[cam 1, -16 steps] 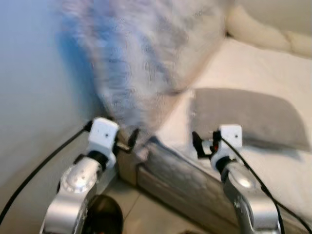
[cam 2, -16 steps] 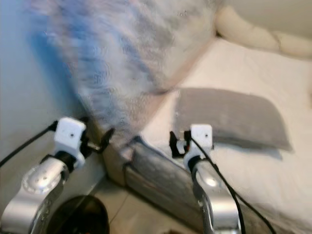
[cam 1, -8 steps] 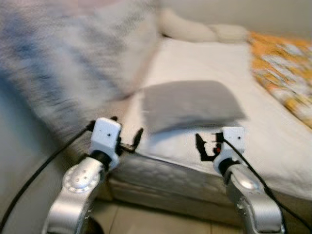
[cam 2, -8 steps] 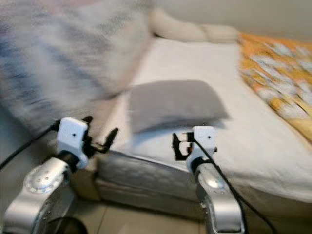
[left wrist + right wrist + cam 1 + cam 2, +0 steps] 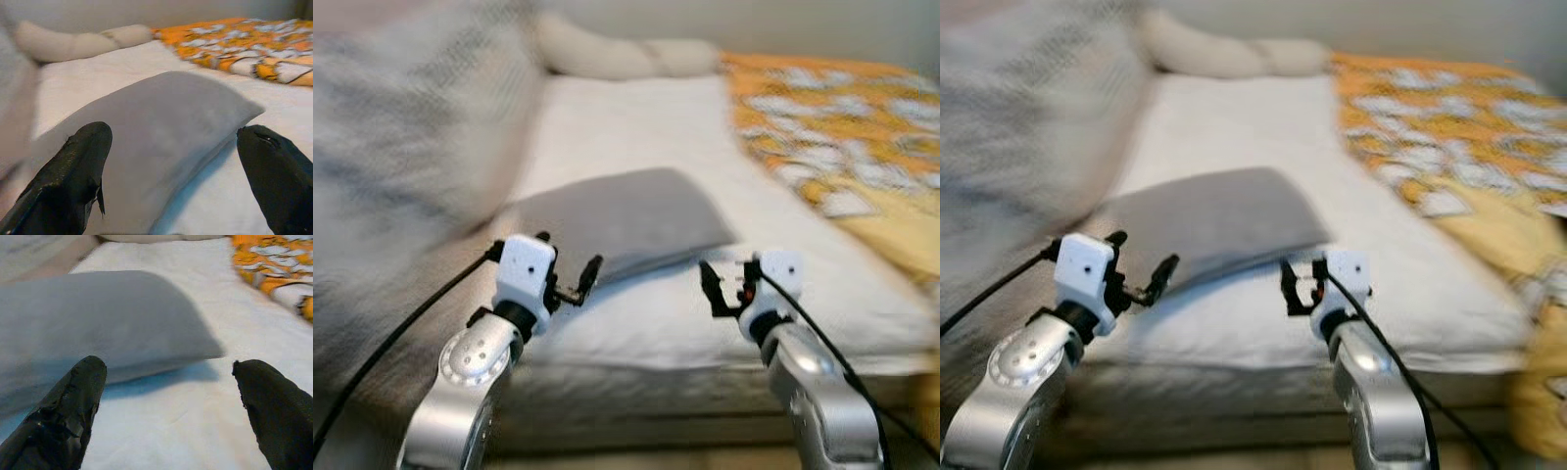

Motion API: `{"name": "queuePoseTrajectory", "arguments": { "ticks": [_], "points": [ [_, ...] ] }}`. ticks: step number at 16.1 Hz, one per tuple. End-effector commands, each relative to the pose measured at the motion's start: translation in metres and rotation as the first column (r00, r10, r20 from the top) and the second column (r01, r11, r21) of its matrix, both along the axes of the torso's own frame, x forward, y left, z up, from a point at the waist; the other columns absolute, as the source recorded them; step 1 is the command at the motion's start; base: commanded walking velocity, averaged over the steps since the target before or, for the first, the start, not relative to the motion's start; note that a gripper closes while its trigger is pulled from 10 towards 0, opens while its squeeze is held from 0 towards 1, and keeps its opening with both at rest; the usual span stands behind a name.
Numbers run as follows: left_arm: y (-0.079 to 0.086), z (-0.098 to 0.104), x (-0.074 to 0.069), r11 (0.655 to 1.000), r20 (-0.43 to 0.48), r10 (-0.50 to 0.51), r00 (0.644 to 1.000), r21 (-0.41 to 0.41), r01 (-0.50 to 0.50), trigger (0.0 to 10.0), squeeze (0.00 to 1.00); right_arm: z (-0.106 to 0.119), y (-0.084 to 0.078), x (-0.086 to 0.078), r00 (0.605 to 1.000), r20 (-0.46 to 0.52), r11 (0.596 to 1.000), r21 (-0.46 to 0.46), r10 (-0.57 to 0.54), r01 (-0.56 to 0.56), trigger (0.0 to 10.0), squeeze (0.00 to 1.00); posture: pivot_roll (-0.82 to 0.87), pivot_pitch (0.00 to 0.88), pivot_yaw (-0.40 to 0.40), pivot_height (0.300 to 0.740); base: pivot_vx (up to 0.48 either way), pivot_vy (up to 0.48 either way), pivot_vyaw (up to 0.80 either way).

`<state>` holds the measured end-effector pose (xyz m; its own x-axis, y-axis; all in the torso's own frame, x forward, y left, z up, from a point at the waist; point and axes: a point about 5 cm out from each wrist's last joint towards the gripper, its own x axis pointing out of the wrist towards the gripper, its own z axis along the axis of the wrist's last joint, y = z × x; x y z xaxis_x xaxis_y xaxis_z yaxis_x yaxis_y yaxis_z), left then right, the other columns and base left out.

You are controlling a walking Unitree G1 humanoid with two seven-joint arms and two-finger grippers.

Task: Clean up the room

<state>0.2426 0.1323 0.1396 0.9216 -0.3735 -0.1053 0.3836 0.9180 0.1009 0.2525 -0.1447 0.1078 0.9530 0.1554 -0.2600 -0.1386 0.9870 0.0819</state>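
I stand at the edge of a bed (image 5: 636,323) with both arms raised in front of me, a grey pillow (image 5: 617,220) lying flat on the white sheet just beyond my fingertips. My head views are blurred, so I judge the main risk to be reaching while I am unsteady: a grab made now could close on the sheet instead of the pillow, or drag the pillow's near edge off the mattress. The orange patterned blanket (image 5: 832,127) lies crumpled across the far right of the bed and spills over its side; a careless sweep by my right arm could pull it further down. A long cream bolster (image 5: 617,59) sits at the far end, well apart from me.

My left gripper (image 5: 570,282) hovers near the pillow's near-left edge, fingers spread and holding nothing. My right gripper (image 5: 720,292) hangs level with it over the sheet, just beside the pillow's near-right corner, likewise spread wide and empty. Both wrists point forward at the pillow, elbows bent below, neither gripper touching the bedding.
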Motion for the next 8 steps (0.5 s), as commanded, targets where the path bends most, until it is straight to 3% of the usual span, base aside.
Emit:
{"name": "queuePoseTrajectory", "arguments": {
  "ticks": [1,4,6,8],
  "points": [
    [0.0009,0.0026,-0.0007,1.000,0.012,0.003,1.000,0.007,-0.003,10.0,0.00,0.0008,0.0007,0.0031,1.000,0.001,0.999,0.016,0.029,-0.029,10.0,0.00,0.00,0.000,-0.010,0.740,0.371,0.000,0.00],
    [0.0026,0.0029,-0.0007,1.000,0.014,0.010,1.000,0.009,-0.010,10.0,0.00,-0.0016,0.0026,0.0035,0.997,-0.007,0.997,-0.022,0.078,-0.078,10.0,0.00,0.01,0.000,-0.012,0.740,0.366,0.000,0.00],
    [0.0030,0.0031,-0.0005,1.000,0.015,0.014,1.000,0.012,-0.014,10.0,0.00,-0.0035,0.0061,0.0027,0.991,-0.013,0.987,-0.092,0.135,-0.136,10.0,0.00,0.01,0.000,-0.015,0.740,0.347,0.000,0.66],
    [0.0031,0.0031,-0.0009,1.000,0.015,0.015,1.000,0.013,-0.015,10.0,0.00,-0.0057,0.0079,0.0013,0.989,-0.015,0.986,-0.080,0.145,-0.146,10.0,0.00,0.01,0.000,-0.015,0.740,0.334,0.000,0.80]
  ]
}}
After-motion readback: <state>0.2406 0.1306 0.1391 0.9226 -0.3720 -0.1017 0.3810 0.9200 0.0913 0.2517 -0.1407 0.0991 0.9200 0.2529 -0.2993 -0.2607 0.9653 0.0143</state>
